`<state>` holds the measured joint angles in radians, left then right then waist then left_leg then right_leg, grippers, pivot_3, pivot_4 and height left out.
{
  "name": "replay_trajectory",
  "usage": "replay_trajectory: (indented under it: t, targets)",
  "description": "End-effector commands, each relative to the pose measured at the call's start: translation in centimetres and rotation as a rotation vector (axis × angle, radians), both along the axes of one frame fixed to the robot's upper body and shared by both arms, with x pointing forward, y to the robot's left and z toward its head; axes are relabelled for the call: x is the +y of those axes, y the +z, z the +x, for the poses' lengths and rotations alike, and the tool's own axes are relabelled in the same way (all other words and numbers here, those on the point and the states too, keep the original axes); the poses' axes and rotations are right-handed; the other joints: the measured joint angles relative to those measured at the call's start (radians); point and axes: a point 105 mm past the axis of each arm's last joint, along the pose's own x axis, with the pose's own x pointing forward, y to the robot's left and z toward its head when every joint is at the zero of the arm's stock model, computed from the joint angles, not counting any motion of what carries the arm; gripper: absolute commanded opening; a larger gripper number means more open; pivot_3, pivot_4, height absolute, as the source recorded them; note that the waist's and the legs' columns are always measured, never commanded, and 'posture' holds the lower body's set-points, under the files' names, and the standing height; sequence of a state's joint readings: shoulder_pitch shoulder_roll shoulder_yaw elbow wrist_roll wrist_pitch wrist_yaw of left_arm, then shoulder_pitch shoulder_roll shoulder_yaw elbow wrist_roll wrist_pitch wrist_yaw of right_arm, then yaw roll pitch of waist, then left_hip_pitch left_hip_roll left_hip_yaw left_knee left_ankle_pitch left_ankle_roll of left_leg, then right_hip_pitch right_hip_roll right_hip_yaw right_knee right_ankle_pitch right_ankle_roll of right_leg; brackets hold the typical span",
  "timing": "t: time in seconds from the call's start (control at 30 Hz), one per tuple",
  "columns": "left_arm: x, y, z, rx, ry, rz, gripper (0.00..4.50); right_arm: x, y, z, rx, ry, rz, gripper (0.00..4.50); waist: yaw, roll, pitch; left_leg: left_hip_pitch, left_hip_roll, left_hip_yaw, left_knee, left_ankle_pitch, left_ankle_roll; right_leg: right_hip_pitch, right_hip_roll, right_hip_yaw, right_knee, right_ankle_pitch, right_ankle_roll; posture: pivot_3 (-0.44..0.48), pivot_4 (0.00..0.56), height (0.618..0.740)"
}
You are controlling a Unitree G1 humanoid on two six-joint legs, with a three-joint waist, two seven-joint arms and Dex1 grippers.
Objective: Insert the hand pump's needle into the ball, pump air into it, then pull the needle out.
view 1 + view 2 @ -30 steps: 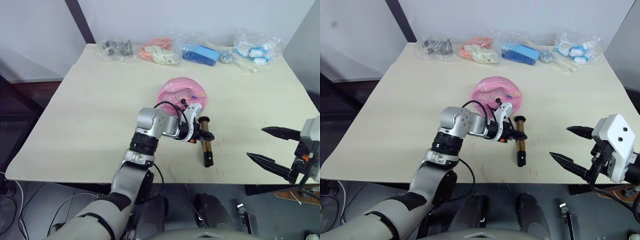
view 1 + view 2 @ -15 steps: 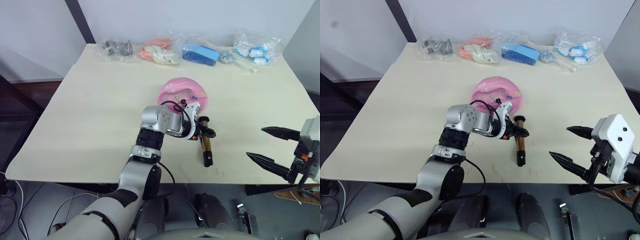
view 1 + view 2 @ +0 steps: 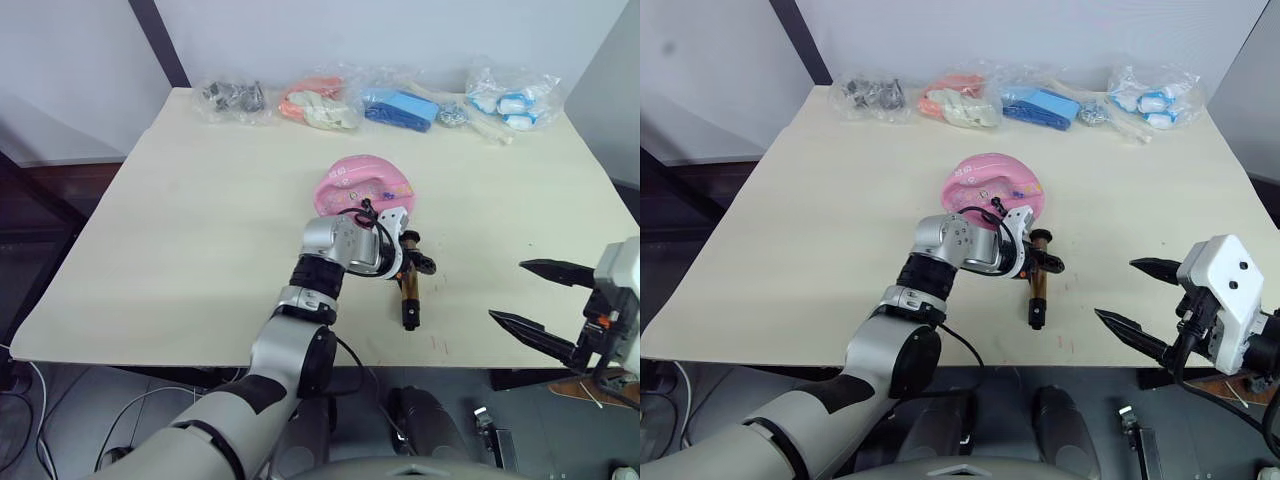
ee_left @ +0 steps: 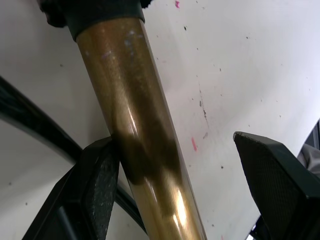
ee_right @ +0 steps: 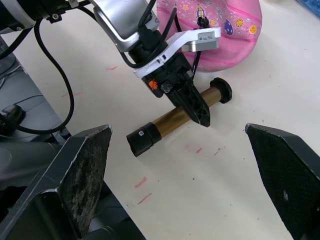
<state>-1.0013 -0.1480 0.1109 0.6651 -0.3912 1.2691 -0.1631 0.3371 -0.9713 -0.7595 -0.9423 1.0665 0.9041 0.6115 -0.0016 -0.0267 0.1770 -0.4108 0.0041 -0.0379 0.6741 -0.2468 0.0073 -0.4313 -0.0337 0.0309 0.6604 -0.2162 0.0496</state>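
Note:
The limp pink ball (image 3: 365, 183) lies mid-table. A small black fitting (image 5: 201, 21) sits on its near side; I cannot make out the needle's pin. The bronze hand pump (image 3: 409, 290) lies on the table just in front of the ball, its T-handle (image 5: 221, 90) toward the ball. My left gripper (image 3: 412, 263) is open and straddles the pump's tube (image 4: 145, 145); one finger (image 4: 95, 185) touches the tube and the other finger (image 4: 275, 175) stands well off it. My right gripper (image 3: 507, 290) hangs open at the table's front right, apart from the pump.
Several clear plastic bags (image 3: 400, 106) of small items line the table's far edge. Bare tabletop (image 3: 200, 230) stretches to the left of the ball, and the front edge (image 3: 450, 362) runs close in front of the pump's near end.
My left gripper has slid right from beside the ball's front and now has its fingers around the pump's tube. The ball and my right gripper have hardly moved.

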Motion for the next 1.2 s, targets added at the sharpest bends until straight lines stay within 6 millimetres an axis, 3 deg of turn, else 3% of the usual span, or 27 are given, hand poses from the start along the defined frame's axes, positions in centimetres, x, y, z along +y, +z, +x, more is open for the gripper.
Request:
replay_trajectory:
  t: [0.03,0.07,0.23,0.5,0.73,0.87,0.97,1.2]
  targets:
    - [-2.3,0.8,-0.6,-0.02,-0.044,-0.02,3.24,0.0,0.9,-0.1,-0.054,-0.004,-0.011,4.5,0.0,0.0,0.0,0.0,0.0,0.0,0.0,0.0,0.0,0.0,0.0,0.0,0.0,0.0,0.0,0.0,0.15,0.74]
    - [-2.2,0.8,-0.7,-0.019,-0.046,-0.02,3.12,0.0,0.9,-0.2,-0.054,-0.006,-0.011,4.5,0.0,0.0,0.0,0.0,0.0,0.0,0.0,0.0,0.0,0.0,0.0,0.0,0.0,0.0,0.0,0.0,0.15,0.74]
    - [-1.7,1.2,-0.9,-0.009,-0.066,-0.036,1.05,-0.1,0.9,-0.2,-0.054,-0.01,-0.011,4.5,0.001,0.0,0.0,0.0,0.0,0.0,0.0,0.0,0.0,0.0,0.0,0.0,0.0,0.0,0.0,0.0,0.15,0.74]
    - [-0.2,4.0,-2.0,-0.023,-0.159,-0.171,0.99,-0.1,0.8,-0.2,-0.054,-0.014,-0.006,4.5,-0.003,0.0,0.0,0.0,0.0,0.0,0.0,0.0,0.0,0.0,0.0,0.0,0.0,0.0,0.0,0.0,0.15,0.74]
    - [1.6,7.6,-3.0,-0.163,-0.27,-0.316,0.99,-0.2,1.2,0.2,-0.061,-0.015,0.027,4.5,-0.008,0.0,0.0,0.0,0.0,0.0,0.0,0.0,0.0,0.0,0.0,0.0,0.001,0.0,0.0,0.0,0.15,0.74]
    - [2.6,9.5,-3.3,-0.372,-0.353,-0.381,0.99,-0.1,1.8,0.7,-0.077,-0.025,0.096,4.5,-0.008,0.0,0.0,0.001,0.0,0.001,0.0,0.0,0.0,0.0,0.0,0.001,0.001,0.002,-0.004,0.0,0.15,0.74]
    - [3.1,10.3,-3.4,-0.686,-0.435,-0.446,0.99,-0.2,2.5,1.2,-0.1,-0.04,0.14,4.5,-0.008,0.001,0.0,0.001,0.001,0.002,0.0,0.0,0.0,0.0,0.0,0.002,0.001,0.002,-0.004,0.0,0.15,0.74]
    - [3.7,9.3,-3.2,-1.088,-0.437,-0.529,0.99,0.4,3.5,1.9,-0.13,-0.054,0.205,4.5,0.005,0.001,0.0,0.002,0.0,0.005,0.0,0.0,0.0,0.0,0.0,0.005,0.0,0.003,-0.005,0.0,0.15,0.74]
